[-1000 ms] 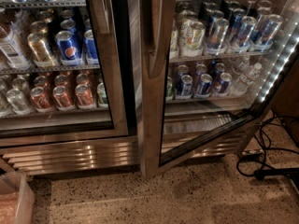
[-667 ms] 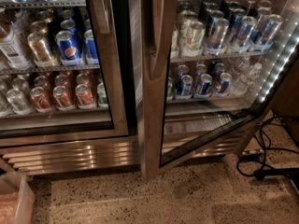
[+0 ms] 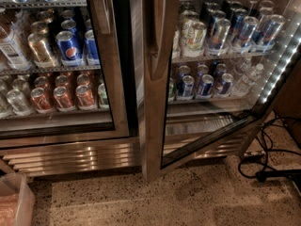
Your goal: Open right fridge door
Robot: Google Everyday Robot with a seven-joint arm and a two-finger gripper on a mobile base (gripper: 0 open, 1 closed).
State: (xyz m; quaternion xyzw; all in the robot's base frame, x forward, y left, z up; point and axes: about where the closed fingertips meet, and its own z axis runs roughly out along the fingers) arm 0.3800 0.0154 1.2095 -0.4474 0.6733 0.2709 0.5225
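The right fridge door [image 3: 154,126] is a glass pane in a wide brushed-steel frame with a black border. It stands swung out towards the camera, its bottom rail [image 3: 207,144] running diagonally back to the hinge side at the right. Its long bowed steel handle [image 3: 158,32] runs down the near vertical frame. Behind it the shelves of cans [image 3: 221,32] are exposed. The left door [image 3: 115,79] is shut in front of blue Pepsi cans [image 3: 69,45] and orange cans. The gripper is not in view.
Black cables and a stand base [image 3: 273,166] lie on the speckled floor at the right. A translucent plastic bin [image 3: 15,201] sits at the bottom left. A steel grille [image 3: 70,157] runs along the fridge base. An LED strip [image 3: 281,64] lights the right inner wall.
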